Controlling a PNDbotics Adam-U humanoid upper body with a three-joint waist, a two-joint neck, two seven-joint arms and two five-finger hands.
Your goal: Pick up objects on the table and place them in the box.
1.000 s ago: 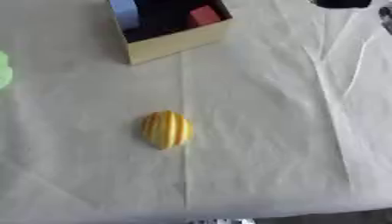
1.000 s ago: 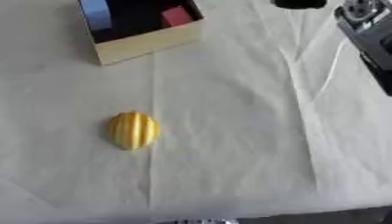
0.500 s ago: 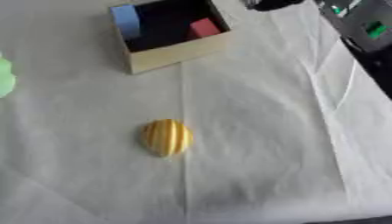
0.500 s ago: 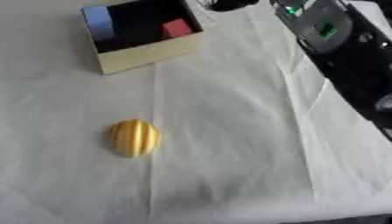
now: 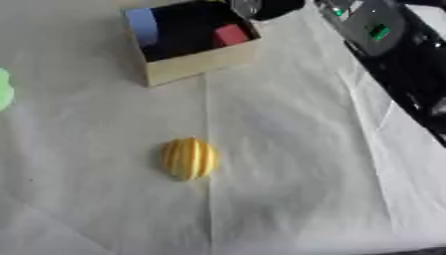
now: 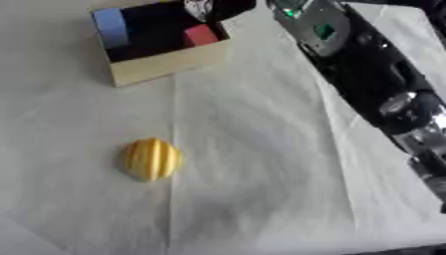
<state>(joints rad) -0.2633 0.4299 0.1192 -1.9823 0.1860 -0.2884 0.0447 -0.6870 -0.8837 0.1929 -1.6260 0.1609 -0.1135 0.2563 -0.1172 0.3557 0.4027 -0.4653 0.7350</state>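
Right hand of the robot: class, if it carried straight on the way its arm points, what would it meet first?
Probably the tan cardboard box: the right hand hangs at its far rim, though height is unclear.

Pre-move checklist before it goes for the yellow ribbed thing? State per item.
1. Target located: ok. The yellow ribbed object lies alone on the white cloth, nothing touching it.
2. Box reachable: ok. The box sits at the far edge, open side up.
3. Room in the box: ok. A red block and a blue piece are inside, with dark floor bare between them.
4. Right hand free: cannot tell. The right hand is over the box's far corner, fingers unclear.
5. Left hand: cannot tell, not in view.
6. Other items left: a green object shows at the left edge.
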